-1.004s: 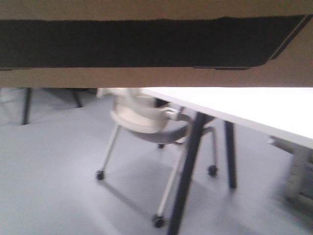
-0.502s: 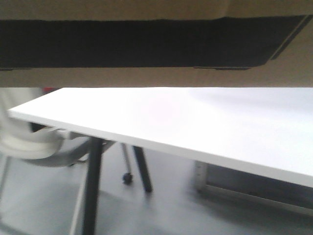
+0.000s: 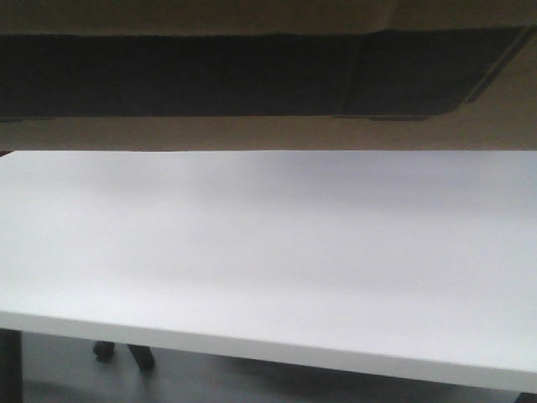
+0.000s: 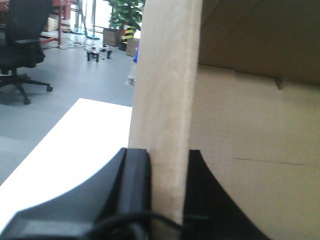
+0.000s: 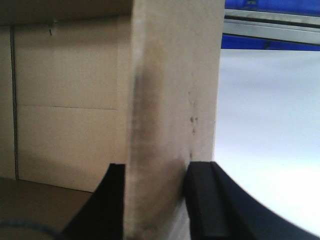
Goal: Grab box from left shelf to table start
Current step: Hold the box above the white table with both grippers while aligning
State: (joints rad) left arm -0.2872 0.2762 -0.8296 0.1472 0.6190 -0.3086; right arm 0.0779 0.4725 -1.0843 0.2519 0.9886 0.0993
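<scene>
The brown cardboard box (image 3: pixel 252 134) with its black printed panel fills the top of the front view, held up above the white table (image 3: pixel 268 252). In the left wrist view my left gripper (image 4: pixel 167 170) is shut on the box's upright side wall (image 4: pixel 165 100), one finger outside, one inside. In the right wrist view my right gripper (image 5: pixel 155 185) is shut on the opposite wall (image 5: pixel 175 90) the same way. The white table shows beyond each wall (image 4: pixel 75 145) (image 5: pixel 265 125). The left shelf is out of view.
A black office chair (image 4: pixel 22 45) stands on the grey floor past the table's far left end, with plants and clutter behind it. A blue bin and a silver rail (image 5: pixel 272 25) lie beyond the table on the right. Chair castors (image 3: pixel 105 348) show under the table.
The view has swung and advanced toward the table: the table now fills the front view under the box, and the pale chair and table legs have slid almost out of sight. Both grips are unchanged.
</scene>
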